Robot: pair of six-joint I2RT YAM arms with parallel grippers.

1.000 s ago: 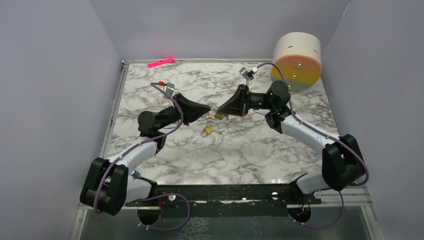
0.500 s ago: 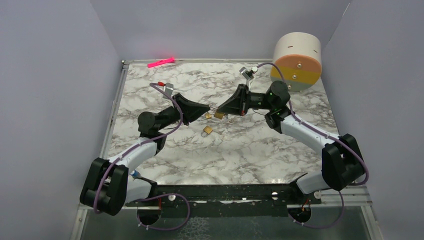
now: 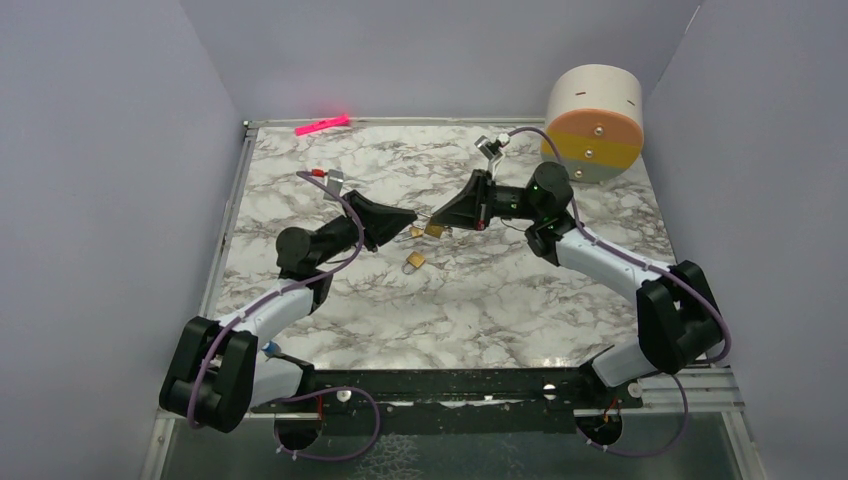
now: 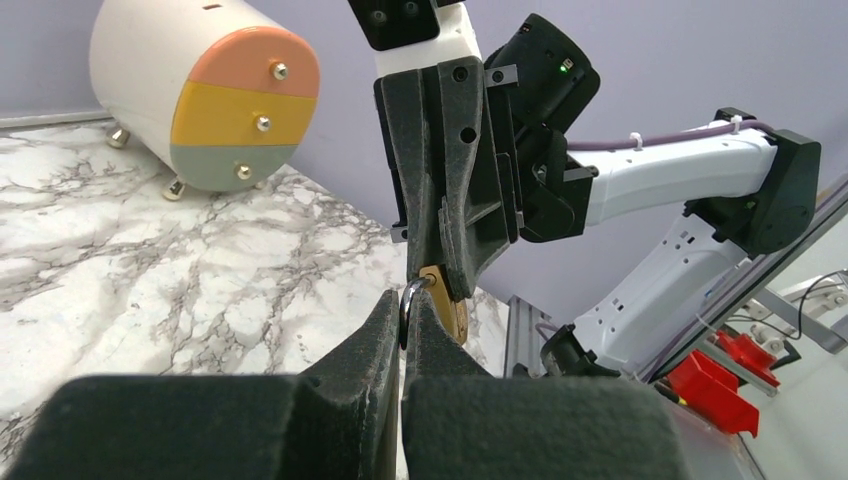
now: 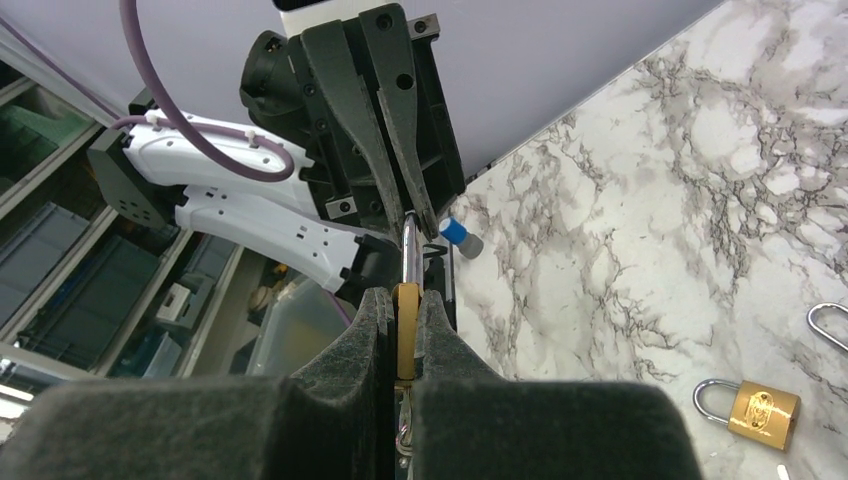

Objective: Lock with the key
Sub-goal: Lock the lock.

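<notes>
With my left claw [image 4: 402, 312] clenched on the steel shackle of the brass padlock [image 5: 406, 312] grasped in my right claw [image 5: 403, 296], I hold the lock between both; next comes a straight push, then a twist.

The marble worktop [image 3: 500, 300] carries a drum [image 3: 594, 120] standing at its far right corner and a pink stick [image 3: 322, 125] at the far edge near the left corner. A padlock [image 3: 413, 262] lies near the middle, a second padlock [image 3: 416, 232] just beyond it.
</notes>
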